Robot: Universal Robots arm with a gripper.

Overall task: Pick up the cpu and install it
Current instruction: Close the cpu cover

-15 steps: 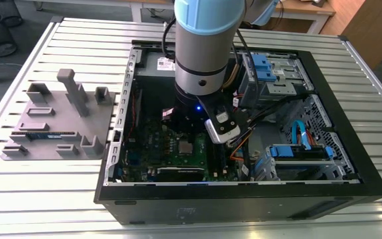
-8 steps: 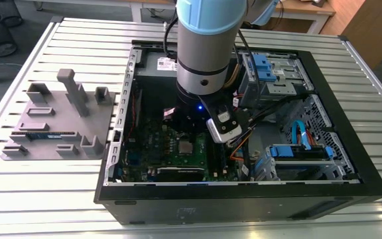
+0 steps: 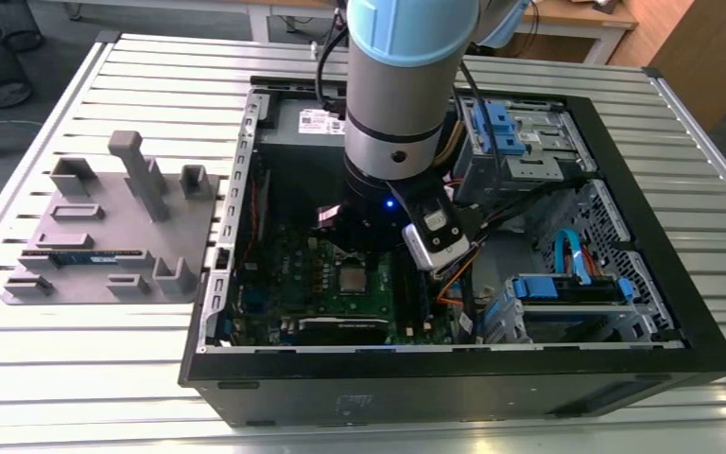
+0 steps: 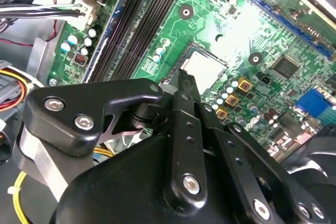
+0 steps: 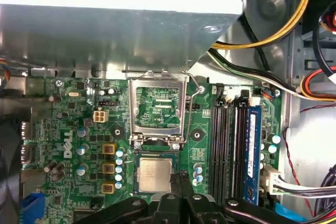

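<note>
The cpu (image 5: 155,175) lies flat in its socket on the green motherboard (image 5: 68,129), silvery top up; it also shows in the second wrist view (image 4: 202,69) and the exterior view (image 3: 354,277). The socket's metal frame (image 5: 157,106) is swung open beside it. My gripper (image 5: 180,182) hovers just above the cpu's edge, fingers (image 4: 184,95) pressed together with nothing between them. In the exterior view the arm's wrist (image 3: 395,180) stands over the open computer case (image 3: 641,236) and hides the fingertips.
A blue memory stick (image 5: 251,150) sits in a slot beside the socket, next to empty black slots (image 5: 227,150). Cable bundles (image 5: 273,30) run along the case wall. A grey fixture (image 3: 111,236) with holders lies on the table at the exterior view's left.
</note>
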